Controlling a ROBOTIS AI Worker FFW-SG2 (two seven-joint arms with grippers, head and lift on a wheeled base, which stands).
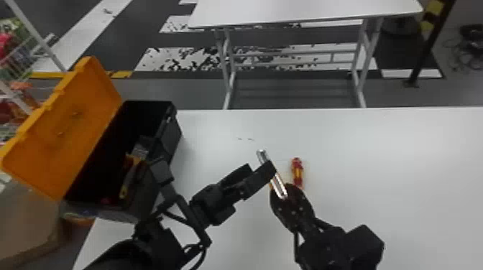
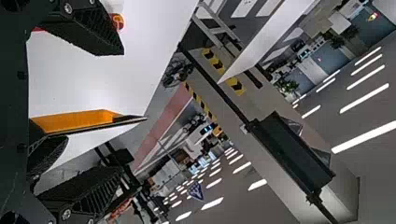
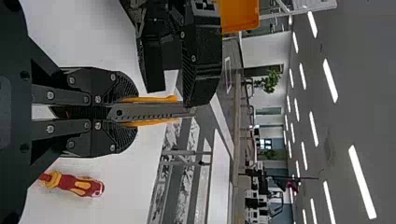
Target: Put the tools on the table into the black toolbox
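Okay, right gripper (image 1: 283,187) fingers clamped on orange-edged tool (image 3: 154,111), left gripper (image 1: 261,166) open near it; red-yellow tool (image 1: 297,171) on tabletop (image 1: 381,161).

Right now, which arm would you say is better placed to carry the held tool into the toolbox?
Probably left: the open left gripper sits nearer the toolbox, close to the tool in the right gripper.

Large indoor hall, robotics lab or workshop type. Plain white worktable (image 1: 359,154), open black toolbox (image 1: 174,133) at left of frame, second white table (image 1: 305,10) top center, wire rack (image 1: 21,48) upper left, loose cables (image 1: 470,48) upper right. Wrist views: rows of ceiling strip lights (image 3: 362,182), yellow-black hazard striping (image 2: 215,60), green plant (image 3: 269,82).
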